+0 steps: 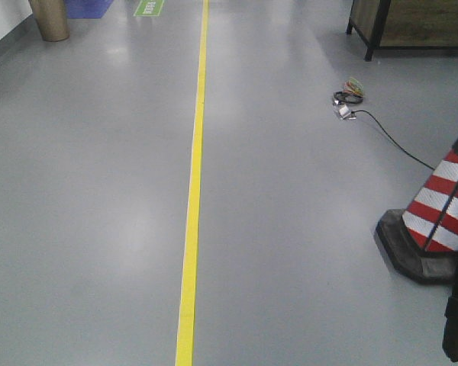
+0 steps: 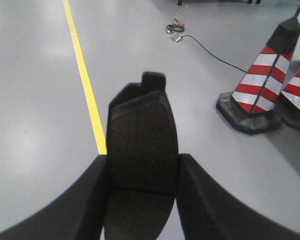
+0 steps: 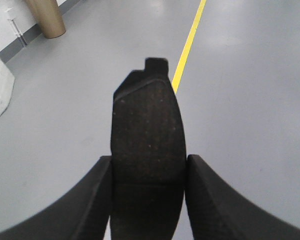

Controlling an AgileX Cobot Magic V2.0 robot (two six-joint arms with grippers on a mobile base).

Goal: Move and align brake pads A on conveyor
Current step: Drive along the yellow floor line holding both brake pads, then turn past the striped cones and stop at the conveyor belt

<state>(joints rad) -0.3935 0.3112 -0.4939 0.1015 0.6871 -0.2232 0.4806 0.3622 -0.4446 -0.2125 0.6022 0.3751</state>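
Note:
In the left wrist view a dark grey brake pad (image 2: 142, 135) with a groove across its middle and a small end tab is clamped between the black fingers of my left gripper (image 2: 142, 172), held above the grey floor. The right wrist view shows a second brake pad (image 3: 146, 135) of the same kind, gripped across its width by my right gripper (image 3: 147, 172). Both pads point away from the wrists, tab end forward. The conveyor is out of view in all three views. Only the right gripper appears in the front view.
A yellow floor line (image 1: 194, 191) runs ahead over the grey floor. A red-and-white traffic cone (image 1: 441, 213) stands at the right, with a second cone (image 2: 297, 87) beside it. A cable bundle (image 1: 348, 97) lies on the floor. A wooden cabinet (image 1: 412, 23) is far right, a brown column (image 1: 49, 19) far left.

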